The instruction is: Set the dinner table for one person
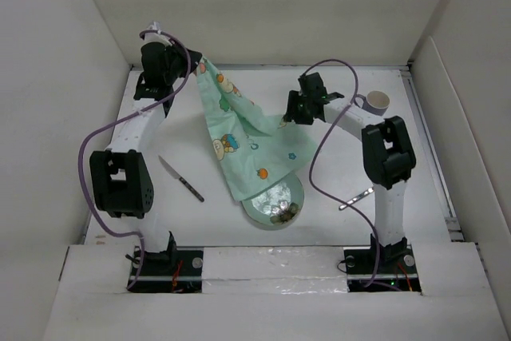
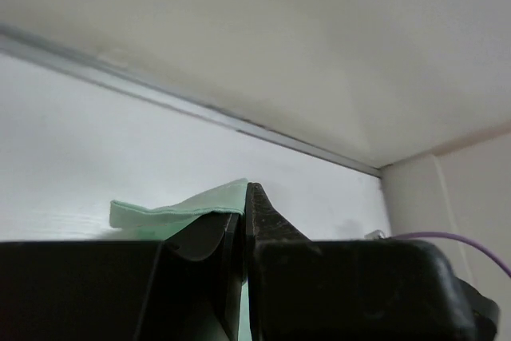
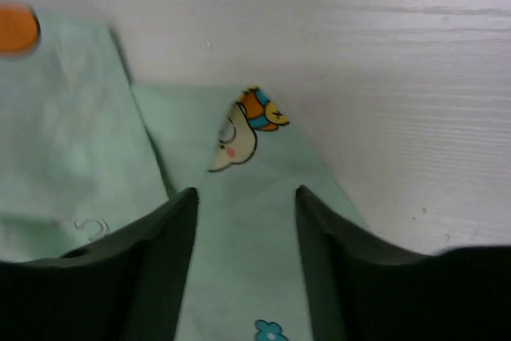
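Observation:
The dinner table (image 1: 255, 85) is a white surface with white walls. A mint-green cartoon-print cloth (image 1: 239, 137) hangs slanted over it. My left gripper (image 1: 192, 69) is shut on the cloth's far left corner and holds it up; in the left wrist view the jaws (image 2: 246, 189) pinch the green edge (image 2: 176, 212). My right gripper (image 1: 291, 113) is open just above the cloth's right corner; in the right wrist view the fingers (image 3: 246, 193) stand on either side of the cloth (image 3: 247, 261), not closed on it. The cloth's low end covers part of a glass plate (image 1: 279, 205).
A knife (image 1: 182, 179) lies at the left of the cloth. A grey-mauve cup (image 1: 376, 103) stands at the far right. A metal utensil (image 1: 357, 197) lies by the right arm. The left gripper is close to the back wall (image 2: 319, 53).

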`<state>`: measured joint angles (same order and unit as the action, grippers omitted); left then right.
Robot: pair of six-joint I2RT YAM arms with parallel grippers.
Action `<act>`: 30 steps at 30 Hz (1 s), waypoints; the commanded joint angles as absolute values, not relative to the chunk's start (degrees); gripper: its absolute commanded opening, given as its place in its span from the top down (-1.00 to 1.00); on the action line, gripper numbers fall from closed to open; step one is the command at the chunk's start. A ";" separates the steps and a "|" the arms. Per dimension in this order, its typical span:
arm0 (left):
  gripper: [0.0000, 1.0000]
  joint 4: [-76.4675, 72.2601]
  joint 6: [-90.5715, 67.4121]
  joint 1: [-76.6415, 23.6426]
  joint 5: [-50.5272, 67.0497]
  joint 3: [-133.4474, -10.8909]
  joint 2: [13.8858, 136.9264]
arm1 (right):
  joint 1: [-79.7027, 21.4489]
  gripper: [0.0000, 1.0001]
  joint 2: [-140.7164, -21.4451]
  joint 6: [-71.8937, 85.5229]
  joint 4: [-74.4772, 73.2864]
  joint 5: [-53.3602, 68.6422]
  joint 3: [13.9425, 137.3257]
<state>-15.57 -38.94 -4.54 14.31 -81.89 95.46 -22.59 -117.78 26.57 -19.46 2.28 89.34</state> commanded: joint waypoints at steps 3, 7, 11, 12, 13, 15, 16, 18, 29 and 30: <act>1.00 -19.16 -37.18 -1.05 12.04 -82.27 97.03 | -25.31 -0.13 -119.36 27.95 -25.72 3.18 96.32; 1.00 -19.77 -37.44 -1.05 11.51 -81.04 97.30 | -27.94 -0.61 -114.54 28.39 -29.53 -6.32 92.22; 1.00 -19.60 -37.53 -1.05 10.64 -79.72 97.12 | -27.95 -0.62 -106.19 31.37 -29.71 -7.74 79.05; 1.00 -19.60 -37.27 -1.05 10.63 -79.63 97.12 | -27.95 -0.60 -105.82 31.64 -29.53 -7.65 77.62; 1.00 -19.51 -37.27 -1.05 10.72 -79.45 97.21 | -27.95 -0.58 -105.82 31.90 -29.97 -7.65 76.82; 1.00 -19.42 -37.18 -1.05 10.81 -79.19 97.12 | -27.95 -0.54 -107.13 32.78 -31.71 -8.43 76.20; 1.00 -19.51 -37.00 -1.05 10.90 -79.10 97.03 | -27.95 -0.52 -107.57 33.13 -32.25 -9.13 76.38; 1.00 -19.42 -36.65 -1.05 11.25 -78.93 96.59 | -27.95 -0.51 -108.28 33.92 -32.34 -9.14 76.38; 1.00 -18.90 -34.80 -1.05 10.29 -75.50 92.55 | -24.71 0.19 -120.66 36.12 -36.21 -0.54 90.07; 1.00 -18.81 -34.72 -1.05 10.20 -75.06 92.20 | -24.09 0.52 -121.46 36.21 -36.30 -0.44 91.39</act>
<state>-16.43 -35.99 -1.04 10.83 -76.09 96.60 -26.76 -117.40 34.96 -34.54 -2.87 86.08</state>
